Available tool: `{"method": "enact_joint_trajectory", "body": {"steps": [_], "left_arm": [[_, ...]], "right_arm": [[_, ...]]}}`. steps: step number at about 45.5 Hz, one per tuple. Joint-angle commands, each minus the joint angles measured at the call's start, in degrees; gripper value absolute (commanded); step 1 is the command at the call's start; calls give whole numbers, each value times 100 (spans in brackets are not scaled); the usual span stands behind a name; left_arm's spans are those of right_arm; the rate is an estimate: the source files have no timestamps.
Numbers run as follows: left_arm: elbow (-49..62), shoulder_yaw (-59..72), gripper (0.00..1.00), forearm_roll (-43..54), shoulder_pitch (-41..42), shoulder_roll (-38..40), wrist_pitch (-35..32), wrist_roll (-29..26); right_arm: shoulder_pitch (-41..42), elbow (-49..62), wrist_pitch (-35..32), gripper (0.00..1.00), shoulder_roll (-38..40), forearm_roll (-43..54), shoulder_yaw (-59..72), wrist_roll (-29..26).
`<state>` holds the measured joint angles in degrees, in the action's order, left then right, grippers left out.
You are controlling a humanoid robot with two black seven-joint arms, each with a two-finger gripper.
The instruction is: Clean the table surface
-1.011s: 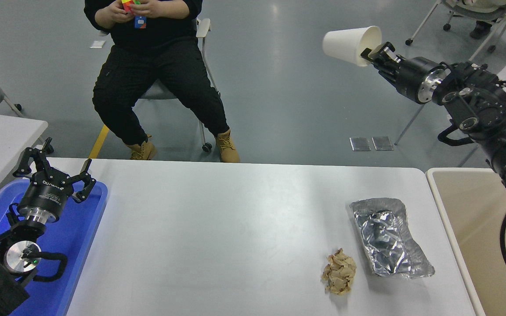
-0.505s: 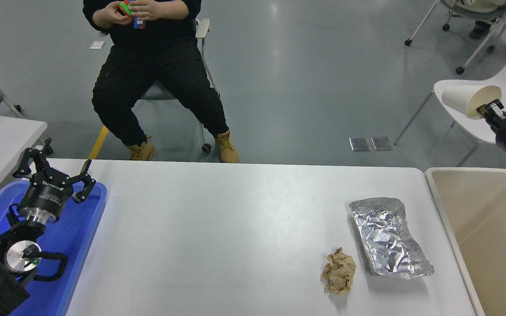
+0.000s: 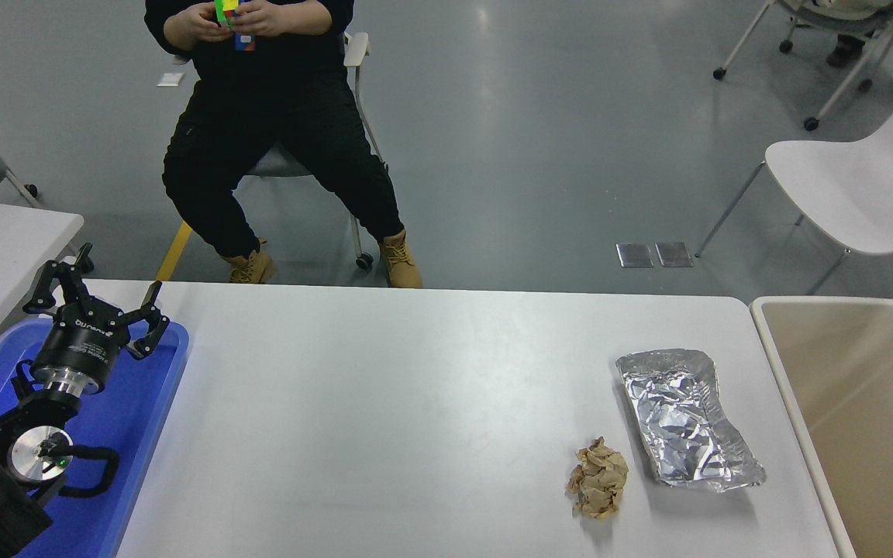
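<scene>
The left gripper (image 3: pixel 95 298) sits low on the left over a blue tray (image 3: pixel 144 411), with its fingers spread wide and holding nothing. On the table (image 3: pixel 384 403), toward the right, a brown paper ball (image 3: pixel 598 487) lies just beside a crumpled foil tray (image 3: pixel 685 418), and a tan bin (image 3: pixel 865 418) stands past the table's right edge. Behind the table a person (image 3: pixel 276 132) sits on a chair, with a white chair (image 3: pixel 865 186) far right.

The place looked like a robotics lab or test room: a glossy grey-green poured floor (image 3: pixel 539 139), wheeled office chairs (image 3: pixel 818 31), a moulded white plastic chair (image 3: pixel 857 186), and plain white matte tables (image 3: pixel 384 403) set side by side.
</scene>
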<state>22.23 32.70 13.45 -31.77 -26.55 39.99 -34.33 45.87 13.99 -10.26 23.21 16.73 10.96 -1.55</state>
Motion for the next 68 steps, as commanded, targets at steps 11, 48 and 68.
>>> {"method": "enact_joint_trajectory", "body": {"steps": [11, 48, 68], "left_arm": [[0, 0, 100, 0, -4, 0, 0, -4], [0, 0, 100, 8, -4, 0, 0, -4], [0, 0, 100, 0, -4, 0, 0, -4]], "right_arm": [[-535, -54, 173, 0, -316, 102, 64, -627], [-913, -63, 683, 0, -1371, 49, 21, -618], [-940, -54, 727, 0, -1319, 49, 12, -618]]}}
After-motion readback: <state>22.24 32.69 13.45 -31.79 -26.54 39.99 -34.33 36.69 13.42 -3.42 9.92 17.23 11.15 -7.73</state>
